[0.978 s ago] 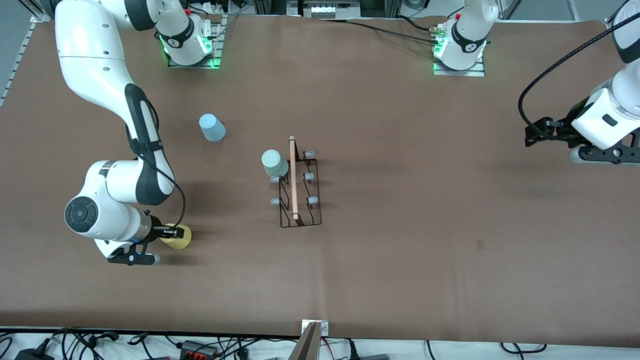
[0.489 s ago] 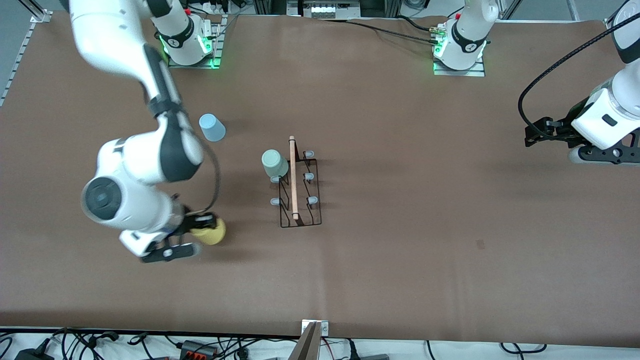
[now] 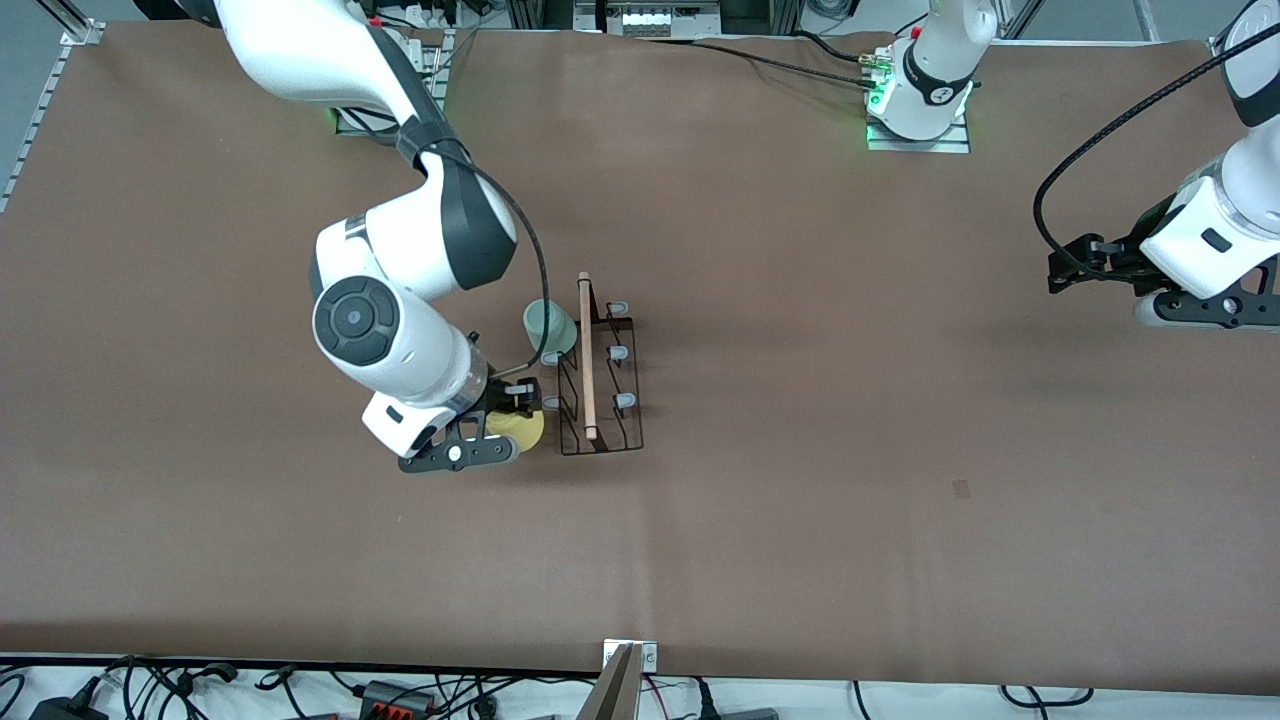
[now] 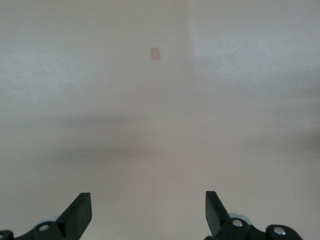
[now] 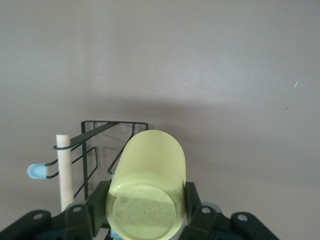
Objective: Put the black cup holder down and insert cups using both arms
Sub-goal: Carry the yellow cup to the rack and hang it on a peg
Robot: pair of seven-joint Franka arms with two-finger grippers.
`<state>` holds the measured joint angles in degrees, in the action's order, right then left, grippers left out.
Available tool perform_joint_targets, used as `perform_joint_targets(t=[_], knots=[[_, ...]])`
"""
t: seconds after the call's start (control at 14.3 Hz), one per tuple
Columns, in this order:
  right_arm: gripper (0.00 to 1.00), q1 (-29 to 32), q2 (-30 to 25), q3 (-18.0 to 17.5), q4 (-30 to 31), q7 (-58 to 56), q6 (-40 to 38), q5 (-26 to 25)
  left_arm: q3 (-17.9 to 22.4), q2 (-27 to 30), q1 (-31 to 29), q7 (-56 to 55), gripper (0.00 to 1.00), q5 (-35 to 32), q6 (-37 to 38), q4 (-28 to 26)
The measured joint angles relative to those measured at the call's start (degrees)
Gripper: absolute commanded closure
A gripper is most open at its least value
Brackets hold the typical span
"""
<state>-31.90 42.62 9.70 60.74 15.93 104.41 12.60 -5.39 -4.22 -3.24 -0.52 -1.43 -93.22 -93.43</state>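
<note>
Lower centre of the frame: your right pincer [image 3: 517, 403] grasps the yellow cup [image 3: 522, 428]; ease it squarely onto the cup holder's [image 3: 598, 440] nearest grey peg [image 3: 550, 403]. The left pincer [image 4: 148, 215] waits released.

The right pincer [image 3: 515, 407], clamping the yellow cup [image 3: 518, 428], hangs just beside the black cup holder [image 3: 598, 375]; the mint cup [image 3: 549, 327] occupies a peg there.

**Yellow cup being held beside the rack**

The yellow cup [image 3: 519, 428] is being gripped by the right gripper [image 3: 508, 412], at the black cup holder's [image 3: 598, 376] eight o'clock. The mint cup [image 3: 549, 327] is sitting on a peg at its eleven o'clock. The left gripper [image 3: 1068, 268] is being kept waiting at three o'clock.
</note>
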Motion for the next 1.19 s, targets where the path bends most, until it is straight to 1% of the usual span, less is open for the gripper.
perform_joint_targets(t=[0.21, 0.35, 0.7, 0.98, 1.19], knots=[[0.74, 0.02, -0.29, -0.14, 0.01, 1.54, -0.44, 0.05, 0.01, 0.0, 0.0, 0.02, 0.0, 0.0, 0.0, 0.0], [0.74, -0.25, -0.27, -0.85, 0.04, 2.04, -0.54, 0.06, 0.01, 0.0, 0.0, 0.02, 0.0, 0.0, 0.0, 0.0], [0.74, -0.97, 0.0, -0.94, 0.3, 2.61, -0.57, 0.06, 0.01, 0.0, 0.0, 0.04, 0.0, 0.0, 0.0, 0.0], [0.74, -1.73, 1.08, -1.04, 0.38, 2.86, -0.53, 0.08, 0.01, 0.0, 0.0, 0.05, 0.0, 0.0, 0.0, -0.01], [0.74, -1.97, 1.86, -1.31, 0.39, 2.92, -0.5, 1.3, 0.01, 0.0, 0.0, 0.05, 0.0, 0.0, 0.0, -0.01]])
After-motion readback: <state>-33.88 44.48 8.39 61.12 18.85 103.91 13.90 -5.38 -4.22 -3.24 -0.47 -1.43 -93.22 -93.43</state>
